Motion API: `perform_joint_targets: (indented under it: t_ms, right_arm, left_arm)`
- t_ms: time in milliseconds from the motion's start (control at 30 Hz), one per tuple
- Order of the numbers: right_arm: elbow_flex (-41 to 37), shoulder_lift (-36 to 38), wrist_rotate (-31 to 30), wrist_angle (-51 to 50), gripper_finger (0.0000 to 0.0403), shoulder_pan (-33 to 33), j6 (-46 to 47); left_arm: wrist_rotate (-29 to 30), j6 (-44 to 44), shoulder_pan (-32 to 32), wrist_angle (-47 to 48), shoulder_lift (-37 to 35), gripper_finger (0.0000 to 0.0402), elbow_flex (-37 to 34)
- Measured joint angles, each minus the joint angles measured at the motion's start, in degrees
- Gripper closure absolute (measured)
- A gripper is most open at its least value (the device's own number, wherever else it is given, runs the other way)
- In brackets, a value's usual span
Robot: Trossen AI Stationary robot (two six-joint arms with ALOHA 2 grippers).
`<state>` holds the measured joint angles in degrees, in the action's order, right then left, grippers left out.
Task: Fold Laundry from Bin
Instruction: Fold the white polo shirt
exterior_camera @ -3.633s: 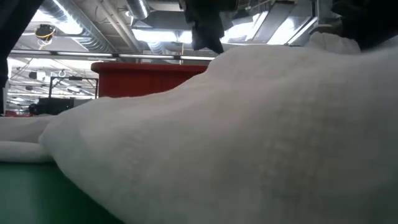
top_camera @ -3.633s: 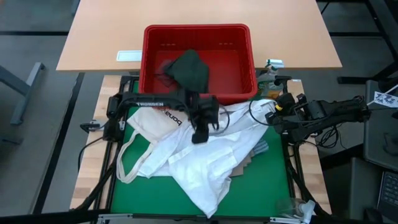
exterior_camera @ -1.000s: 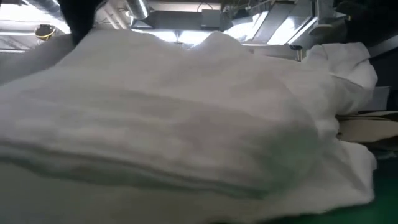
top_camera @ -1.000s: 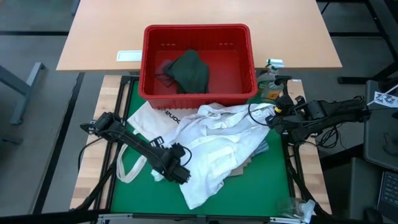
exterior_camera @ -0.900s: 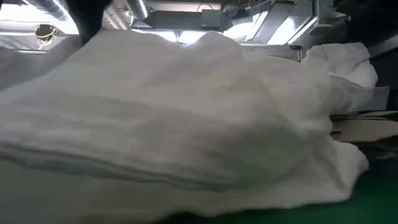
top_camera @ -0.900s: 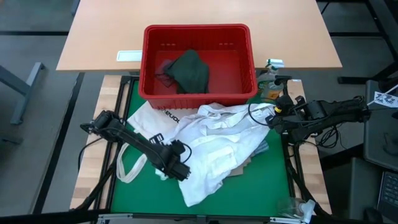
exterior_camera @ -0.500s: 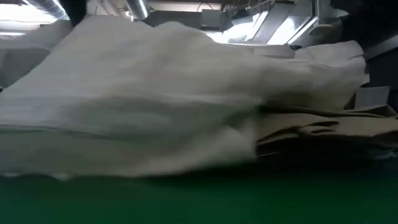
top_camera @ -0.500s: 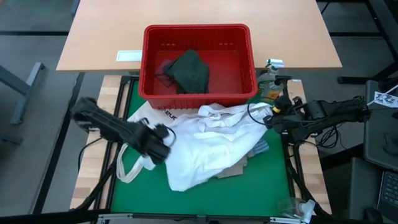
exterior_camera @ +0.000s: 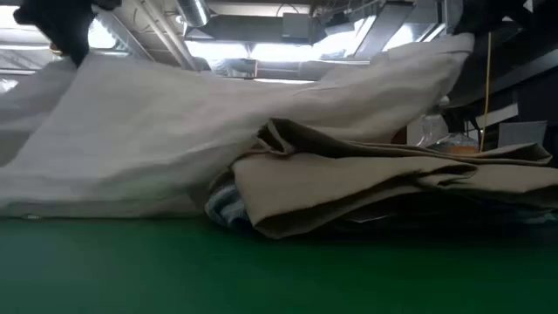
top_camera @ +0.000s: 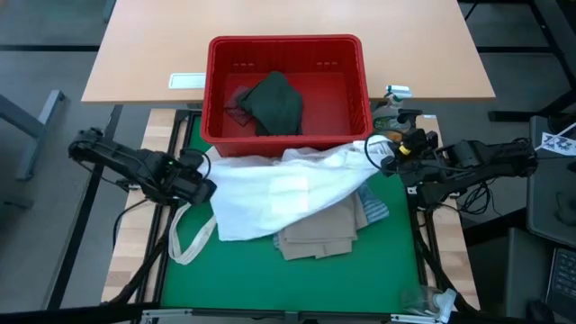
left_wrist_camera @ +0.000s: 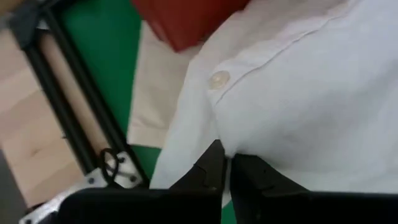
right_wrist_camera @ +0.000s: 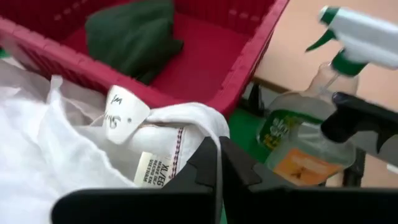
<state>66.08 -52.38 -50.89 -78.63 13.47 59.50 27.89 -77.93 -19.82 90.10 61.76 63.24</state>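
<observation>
White cloth stretches across the middle of the high view: the large shirt [top_camera: 288, 193] hangs taut between the two arms over the green mat [top_camera: 270, 279] of the worktop [top_camera: 135, 238]. At the left of the frame, the left claw [top_camera: 200, 187] has its fingers pinched tight on the shirt's left edge, just above the loop of a cream tote strap [top_camera: 184, 238]; its wrist view shows the fingers [left_wrist_camera: 214, 165] closed on white fabric near a button [left_wrist_camera: 219, 79]. In the upper centre sits the red bin [top_camera: 286, 54], with a dark green top [top_camera: 274, 101] lying inside it. Below the shirt, lower centre, a folded tan garment [top_camera: 315, 234] rests on the mat, with a blue-striped piece [top_camera: 373, 209] peeking out to its right. At the right, the right claw [top_camera: 393, 160] is clamped on the shirt's collar end, where the label [right_wrist_camera: 152, 174] shows, near the bin's corner. A spray bottle [top_camera: 389, 121] stands just above that claw.
</observation>
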Motion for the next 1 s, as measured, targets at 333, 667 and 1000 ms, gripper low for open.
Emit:
perform_joint_targets:
  t_ms: [333,667,1000]
  right_arm:
    - [0.0,-0.8,-1.0,0.6,0.0395,0.0,-1.9]
    - [0.0,-1.1,-0.6,1.6,0.0303,0.0,-7.2]
    - [0.0,-1.3,12.4,2.2,0.0259,0.0,-15.0]
  left_arm:
    - [1.1,0.0,3.1,-3.1,0.5,0.0334,-8.1]
    - [-2.2,5.6,4.2,-2.2,0.4,0.0277,-8.8]
    - [-19.6,9.7,3.7,-1.5,0.5,0.0282,-8.8]
